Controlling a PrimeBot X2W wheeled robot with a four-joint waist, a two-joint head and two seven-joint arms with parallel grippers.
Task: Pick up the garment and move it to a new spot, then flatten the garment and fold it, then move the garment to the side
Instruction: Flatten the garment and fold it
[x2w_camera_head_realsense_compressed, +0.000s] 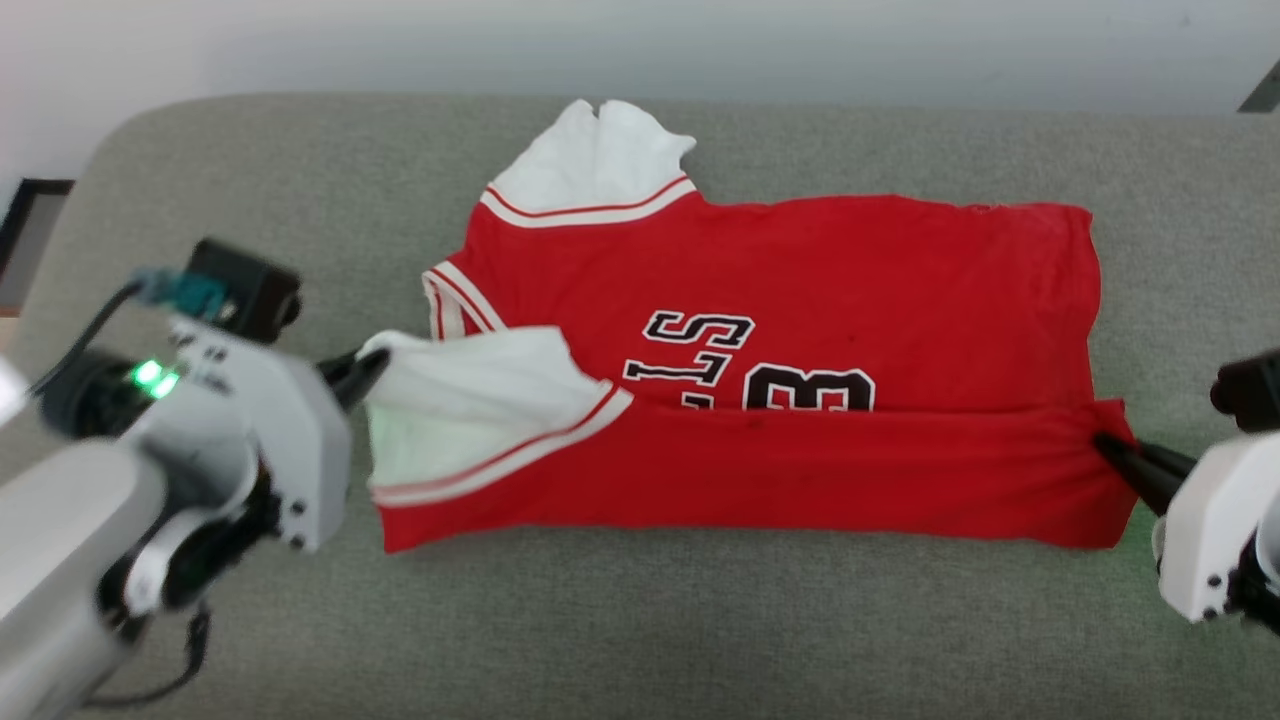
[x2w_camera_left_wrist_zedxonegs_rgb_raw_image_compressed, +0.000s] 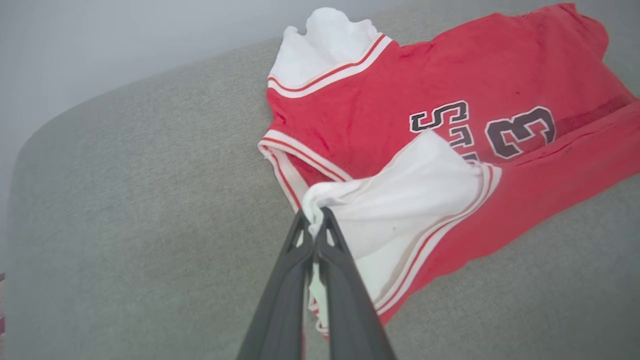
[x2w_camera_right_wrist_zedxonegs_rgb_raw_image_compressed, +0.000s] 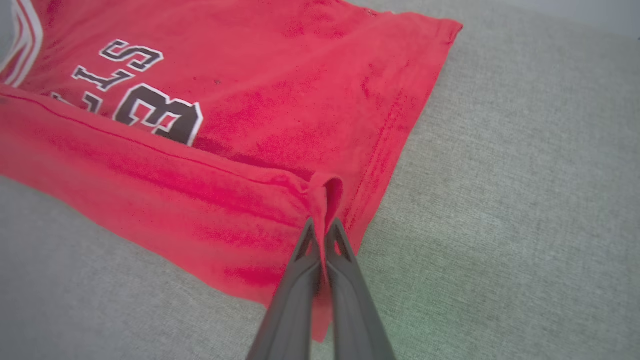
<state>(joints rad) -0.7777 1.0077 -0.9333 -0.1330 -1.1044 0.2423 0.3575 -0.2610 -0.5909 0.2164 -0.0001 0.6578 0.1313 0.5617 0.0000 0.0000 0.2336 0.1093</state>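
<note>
Jaws on both sides are clenched on cloth. The left gripper (x2w_camera_head_realsense_compressed: 372, 366), at nine o'clock, pinches the tip of the near sleeve (x2w_camera_head_realsense_compressed: 470, 395). The right gripper (x2w_camera_head_realsense_compressed: 1112, 450), at three o'clock, pinches a bunched corner of the red hem. Between them the garment (x2w_camera_head_realsense_compressed: 850, 280) lies spread across the middle of the grey cushion (x2w_camera_head_realsense_compressed: 700, 620). Its six o'clock strip is folded up over the front and hides the lower part of the black lettering (x2w_camera_head_realsense_compressed: 700, 335). The far sleeve (x2w_camera_head_realsense_compressed: 590, 160) points to twelve o'clock. Both arms are cut off by the head view's edges.
</note>
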